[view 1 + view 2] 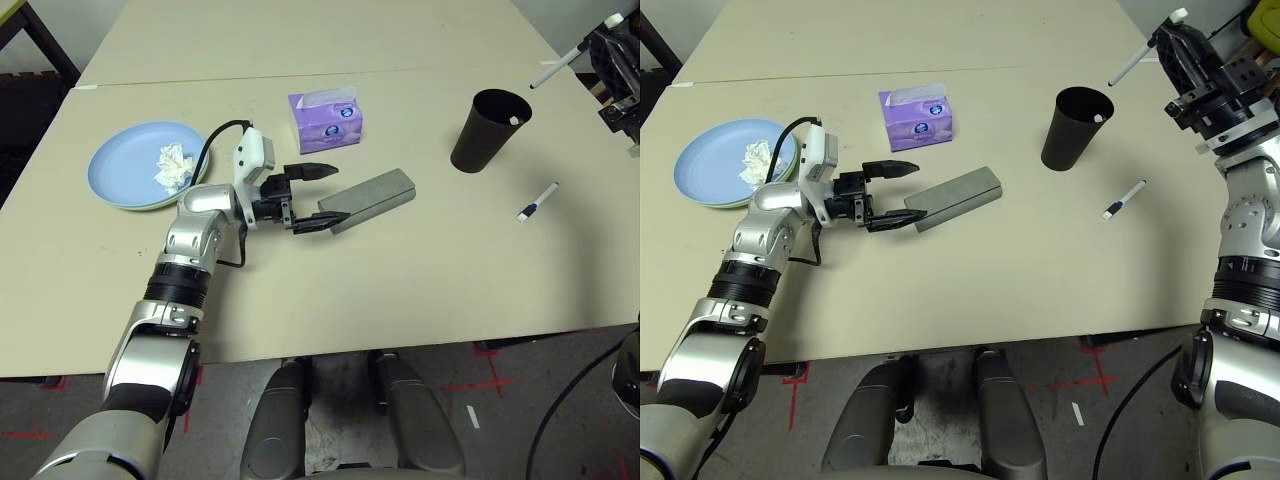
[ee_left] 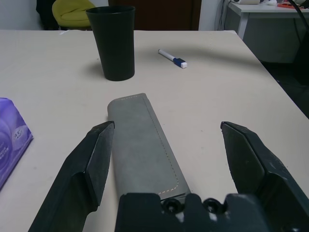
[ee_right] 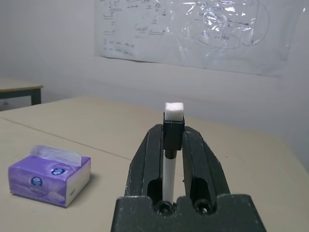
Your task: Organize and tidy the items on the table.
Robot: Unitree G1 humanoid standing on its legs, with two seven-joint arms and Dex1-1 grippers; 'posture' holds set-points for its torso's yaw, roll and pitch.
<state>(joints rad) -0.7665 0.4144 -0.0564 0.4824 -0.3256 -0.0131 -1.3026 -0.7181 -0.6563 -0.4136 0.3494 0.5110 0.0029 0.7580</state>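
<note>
My left tool (image 1: pixel 314 196) stands wide, pointing level across the tabletop (image 1: pixel 400 270), one finger on either side of the near end of the grey case (image 2: pixel 145 140), which lies flat and closed; the fingers are not touching it yet, so I judge this is the line-up before closing on it. My right tool (image 1: pixel 1178 45) is raised at the far right edge, shut tight on a white marker (image 3: pixel 170 159), likely to carry it to the black cup (image 1: pixel 487 130) below and beside it. A second marker (image 1: pixel 537 200) with a blue cap lies loose near the cup. The purple tissue box (image 1: pixel 326 120) sits just beyond the case. Further left, the blue plate (image 1: pixel 120 160) rests on a green plate (image 1: pixel 150 206) of which only a rim sliver shows, with a crumpled tissue (image 1: pixel 174 166) in it. I cannot tell what is inside the case or the cup; something white peeks at the cup's rim
</note>
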